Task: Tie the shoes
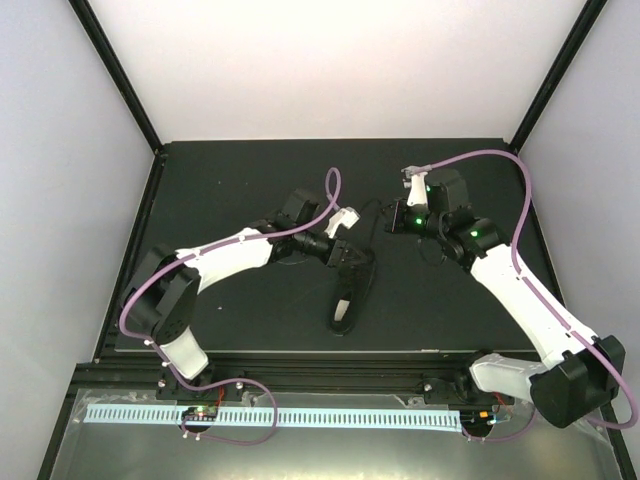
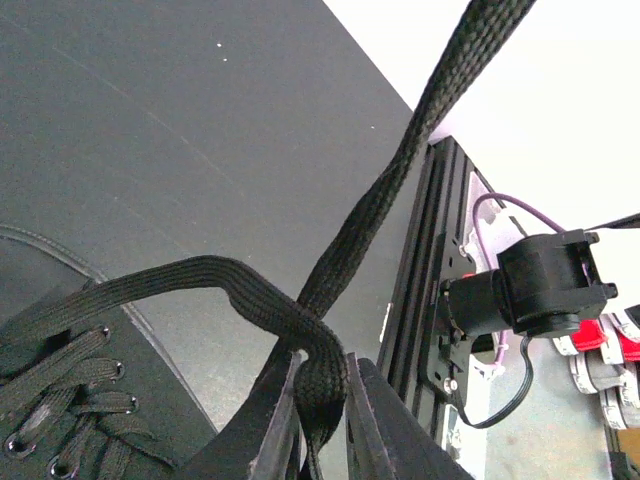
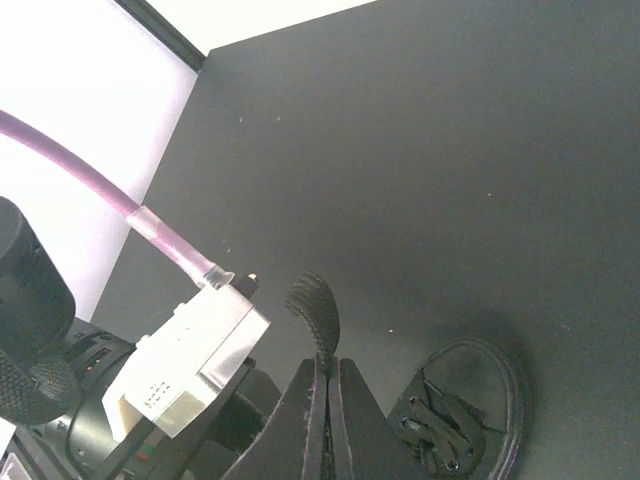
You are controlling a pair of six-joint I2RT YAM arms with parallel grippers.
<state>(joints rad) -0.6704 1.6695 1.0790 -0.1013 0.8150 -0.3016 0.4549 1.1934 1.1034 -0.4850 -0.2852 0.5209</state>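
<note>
Small black lace-up shoe [image 1: 352, 290], mid-table [image 1: 220, 190] towards near edge: left pincer [image 2: 322, 367] grips flat black lace strand [image 2: 200, 275], right pincer [image 3: 328, 365] clamps second lace's tip [image 3: 313, 300], where the short hold risks slipping free under tension.

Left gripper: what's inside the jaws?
A black lace bends down into the left gripper, crossing a second strand just above the fingers. Whatever lies deeper between them is covered by the lace.
</note>
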